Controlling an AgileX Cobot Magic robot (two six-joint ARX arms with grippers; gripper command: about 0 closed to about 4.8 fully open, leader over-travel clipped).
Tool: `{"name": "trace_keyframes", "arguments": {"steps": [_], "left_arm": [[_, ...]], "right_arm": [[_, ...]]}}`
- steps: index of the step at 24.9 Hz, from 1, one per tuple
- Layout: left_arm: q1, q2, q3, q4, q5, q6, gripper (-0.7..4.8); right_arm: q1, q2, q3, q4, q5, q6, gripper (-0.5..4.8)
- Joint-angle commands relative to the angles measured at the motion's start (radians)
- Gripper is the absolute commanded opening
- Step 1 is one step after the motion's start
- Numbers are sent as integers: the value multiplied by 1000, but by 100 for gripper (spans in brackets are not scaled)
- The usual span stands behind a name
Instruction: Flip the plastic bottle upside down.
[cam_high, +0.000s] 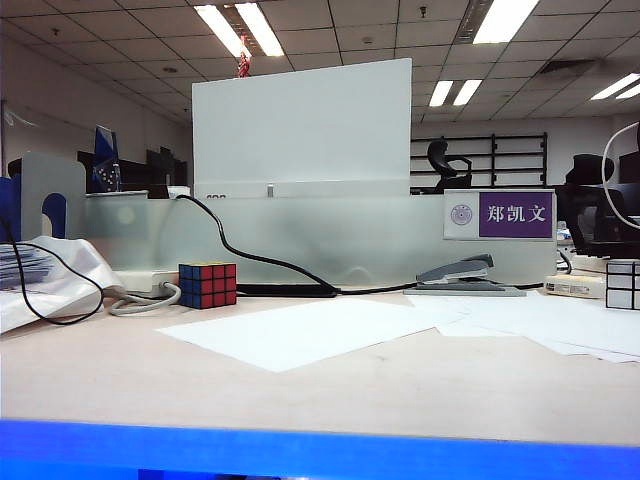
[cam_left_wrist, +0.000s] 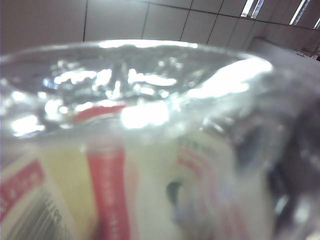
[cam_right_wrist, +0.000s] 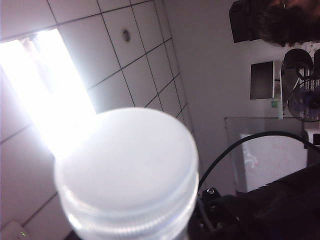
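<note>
Table (cam_high: 330, 385) w/ paper sheets (cam_high: 300, 330), Rubik's cube (cam_high: 208, 285), stapler (cam_high: 465, 275).

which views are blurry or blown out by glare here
Left wrist view: the plastic bottle fills the frame, out of focus, with white glare on its clear plastic. Right wrist view: the ceiling light is blown out behind the bottle's cap. Exterior view: sharp and evenly lit; neither gripper shows.

The plastic bottle (cam_left_wrist: 150, 165), clear with a cream, red-edged label, shows its translucent white cap (cam_right_wrist: 127, 170) to the right wrist camera.
</note>
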Motion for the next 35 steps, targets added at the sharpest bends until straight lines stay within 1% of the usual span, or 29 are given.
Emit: {"name": "trace_keyframes", "arguments": {"steps": [1, 6, 10, 11, 13, 14, 15, 17, 19, 21, 22, 23, 24, 26, 27, 28, 29, 30, 31, 32, 33, 34, 35], "left_arm": [[0, 2, 4, 23, -41, -6, -6], [1, 2, 4, -29, -88, -7, -6], [1, 2, 4, -37, -93, -25, -6], [1, 2, 4, -50, -116, -37, -6], [1, 2, 6, -99, -164, -43, -6], [1, 2, 9, -139, -175, -43, -6], [1, 2, 18, -196, -183, -43, -6], [1, 7, 50, -357, -208, -37, -6], [1, 11, 78, -480, -207, -11, -6], [2, 24, 87, -497, -211, 8, -6], [2, 37, 89, -491, -217, -1, -6], [1, 58, 92, -491, -233, -34, -6], [2, 105, 92, -513, -280, -70, -6], [2, 190, 92, -545, -283, -66, -6], [2, 322, 92, -535, -251, -66, -6], [0, 469, 92, -483, -197, -71, -6], [1, 572, 92, -429, -168, -78, -6], [1, 736, 94, -330, -132, -99, -6], [1, 837, 98, -272, -96, -116, -6], [1, 998, 111, -194, -38, -159, -6], [1, 1060, 116, -166, -36, -174, -6], [1, 1187, 118, -81, -29, -198, -6], [1, 1249, 118, -27, -10, -202, -6]], "right_arm": [[-3, -6, 4, 30, 3, -34, 474], [-28, -6, 4, 114, 9, -140, 479], [-99, -6, 4, 189, -8, -235, 479], [-125, -6, 4, 209, -33, -269, 479], [-179, -6, 4, 235, -100, -347, 479], [-219, -11, 4, 249, -157, -409, 479], [-254, -17, 4, 256, -202, -465, 479], [-333, -34, 4, 262, -299, -612, 479], [-404, -48, 5, 260, -361, -716, 479], [-483, -66, 5, 253, -429, -765, 479], [-521, -74, 5, 253, -464, -785, 479], [-567, -80, 5, 251, -507, -825, 479], [-616, -84, 3, 233, -588, -906, 479], [-659, -85, 3, 199, -663, -976, 479], [-697, -87, 3, 149, -734, -1037, 435], [-713, -87, 3, 87, -805, -1112, 342], [-718, -87, 3, 39, -846, -1172, 269], [-727, -92, 2, -63, -881, -1259, 187], [-731, -93, 2, -122, -880, -1311, 179], [-742, -96, 2, -191, -873, -1394, 139], [-750, -96, 2, -214, -863, -1428, 99], [-768, -96, 2, -231, -856, -1460, -14], [-777, -96, 2, -231, -851, -1466, -6]]}}
